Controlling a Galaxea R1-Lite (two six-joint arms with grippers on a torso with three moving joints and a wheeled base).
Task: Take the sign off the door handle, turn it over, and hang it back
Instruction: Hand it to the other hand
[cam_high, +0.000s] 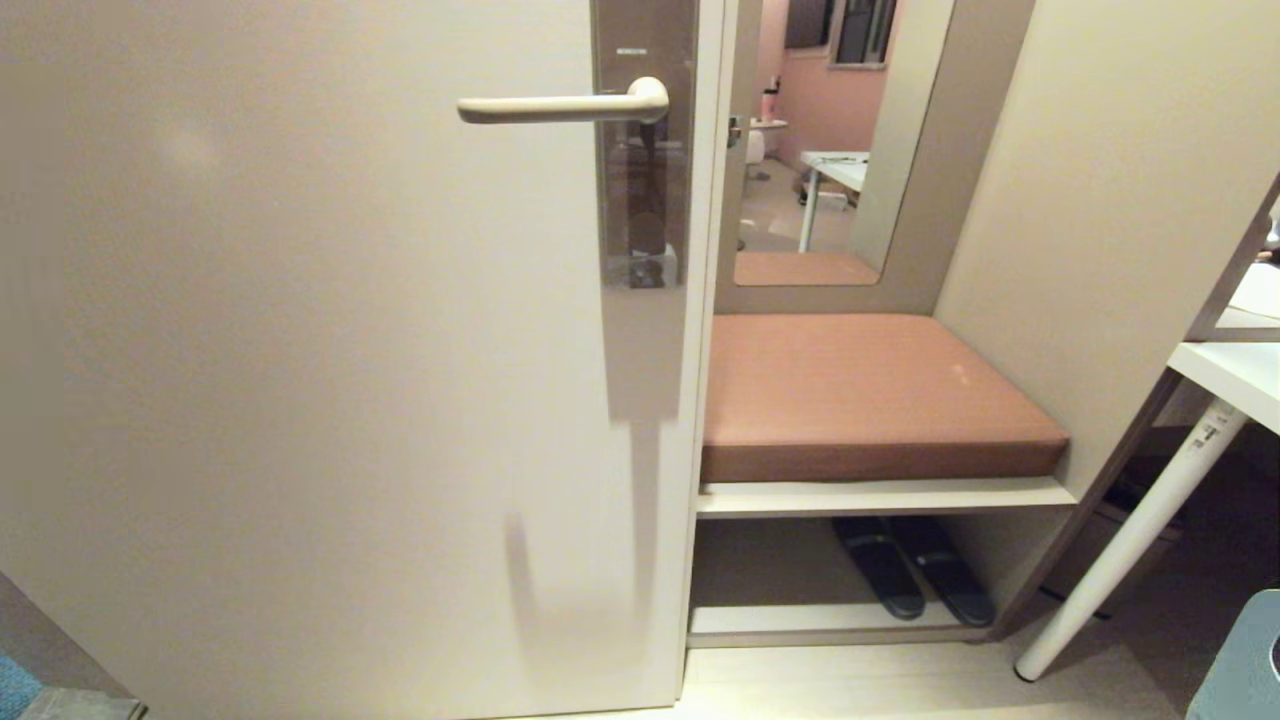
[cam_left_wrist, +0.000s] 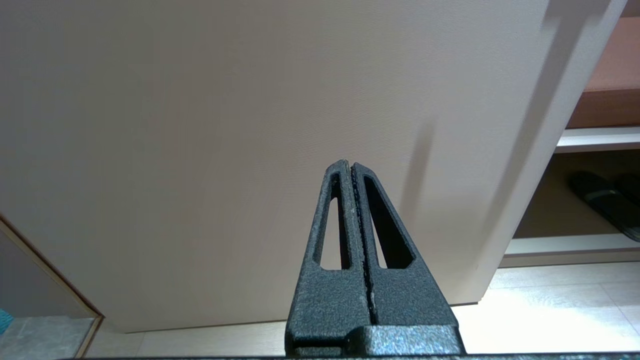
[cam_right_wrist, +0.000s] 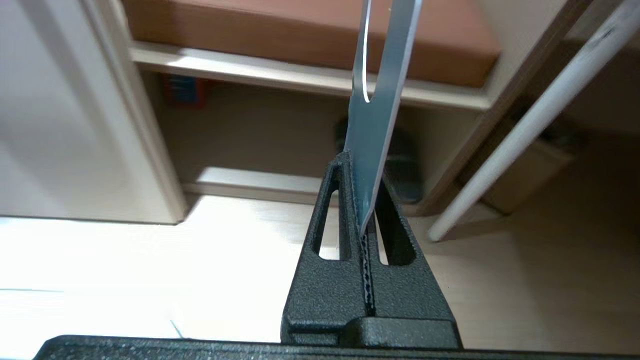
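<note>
Thin flat blue-faced door-hanger sign (cam_right_wrist: 380, 75), seen almost edge-on in the right wrist view, pinched by one end between the two black textured fingers of the right tool (cam_right_wrist: 361, 165); white curved line near the far end probably the rim of its hanging hole. Off the handle, then, and held low, over the pale floor (cam_right_wrist: 150, 250) in front of the open shoe shelf (cam_right_wrist: 280, 75). Gripped at the end away from the hole, most likely so the hole stays free for rehanging. Partly visible in the head view, at the lower right corner, but not the right arm.

Slim cream lever door handle (cam_high: 560, 106) bare, jutting level from the tall brownish-grey backplate (cam_high: 645, 160) on the cream door (cam_high: 300, 380). Nothing hanging on it.

Left tool (cam_left_wrist: 352, 165) closed on nothing, black fingers pressed together, pointing at the lower part of the door; looks parked, no part in the work.

Beside the door: brown cushioned bench seat (cam_high: 870, 390) in a niche, dark slippers (cam_high: 915, 580) on the shelf beneath, white table leg (cam_high: 1130, 540) slanting at the right.

Judged stage: removal done, flipping and rehanging not yet. Next need: turning the sign so the other face looks outward, then lifting it up to the lever and threading the hole over its free end.
</note>
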